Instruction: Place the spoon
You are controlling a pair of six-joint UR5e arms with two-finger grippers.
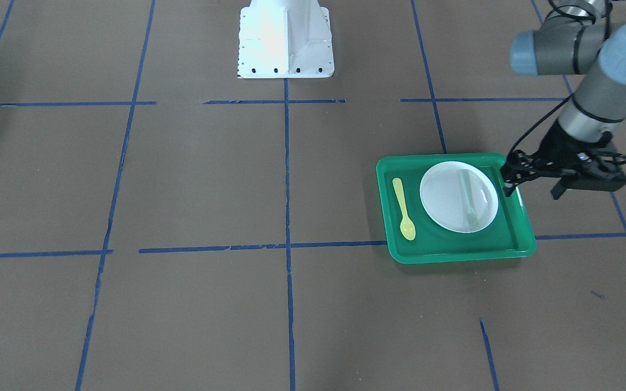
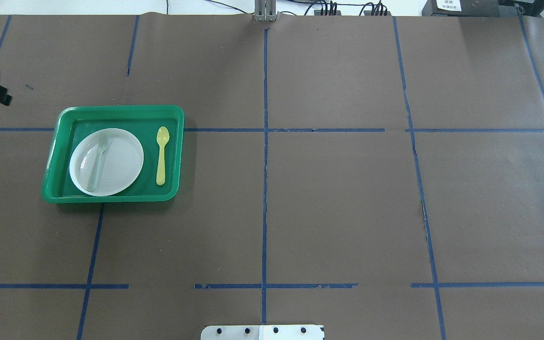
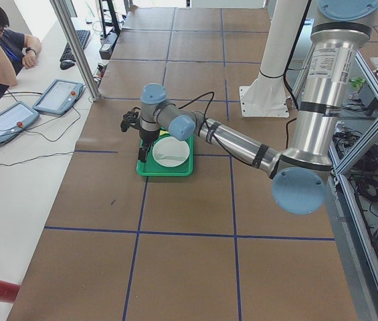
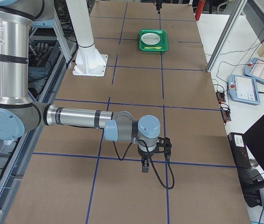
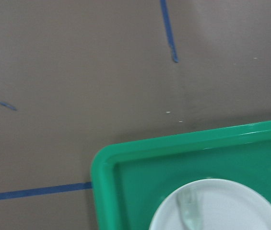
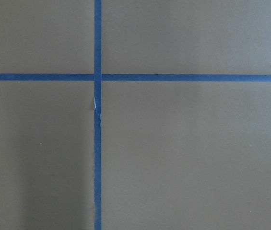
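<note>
Spoon [image 1: 403, 209] lies flat in the tray [image 1: 454, 256], just beside the plate [image 1: 446, 203], so it looks placed. Left gripper [image 1: 531, 191] hangs open and empty by the tray's opposite edge. I'd lift straight up, clear of the rim. Right gripper: open and empty.

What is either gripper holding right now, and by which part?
Nothing in the left gripper: it is open beside the tray, and the spoon lies loose inside. The right gripper is open and empty too.
</note>
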